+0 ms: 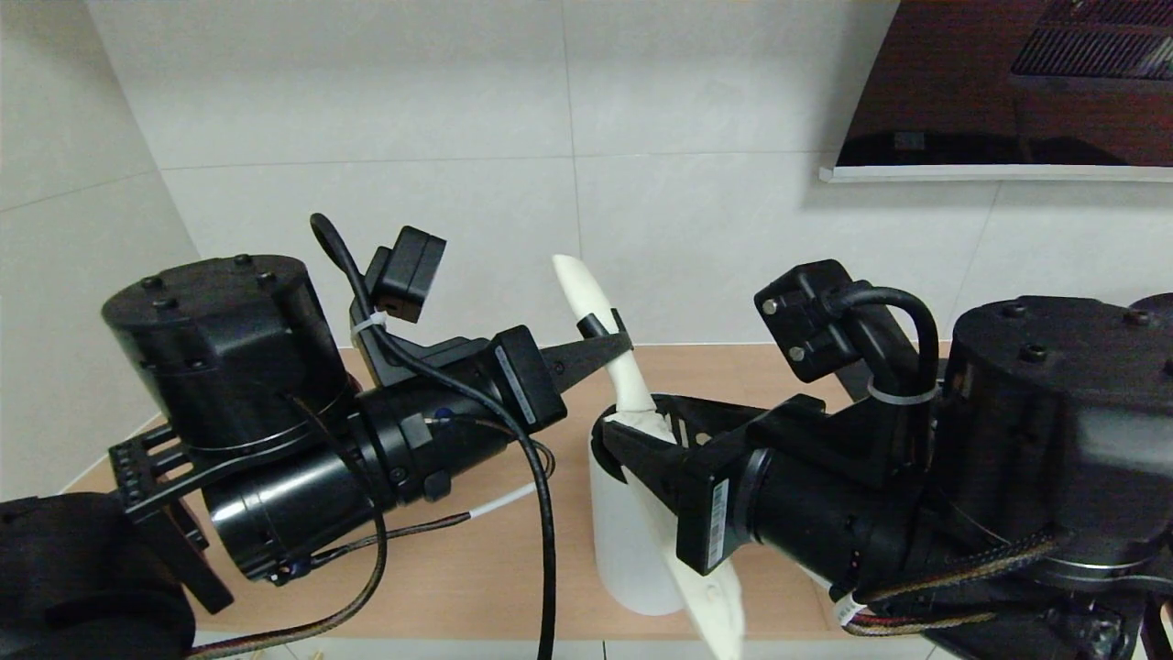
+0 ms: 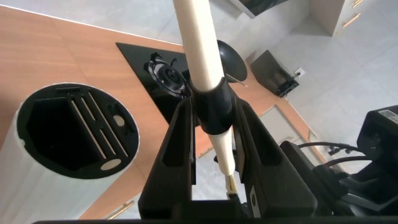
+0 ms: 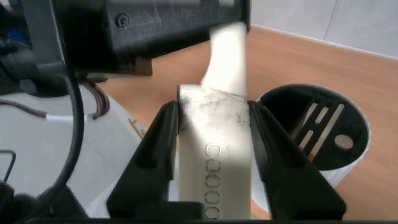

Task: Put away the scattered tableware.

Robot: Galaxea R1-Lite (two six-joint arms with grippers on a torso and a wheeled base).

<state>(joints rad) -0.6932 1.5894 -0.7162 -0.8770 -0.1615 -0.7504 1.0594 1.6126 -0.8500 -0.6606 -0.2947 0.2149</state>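
Well, both my hands have hold of the same cream knife (image 1: 630, 380). My left hand (image 1: 607, 337) is closed tight round its thin handle, which tilts up toward the tiled wall. My right hand (image 3: 212, 119) is clamped on the broad flat part, one finger against each edge, with the wide end hanging down past the near side of the white holder (image 1: 628, 550).

The holder stands upright on the wooden surface (image 1: 476, 568), near its front edge. Its black divided mouth is open, with nothing in it. From the head view the knife crosses that mouth, while both wrist views show the mouth off to one side of it, so the tool is not inside.

Bare surface lies to my left of the holder. A black cooktop (image 2: 163, 73) sits beyond it.
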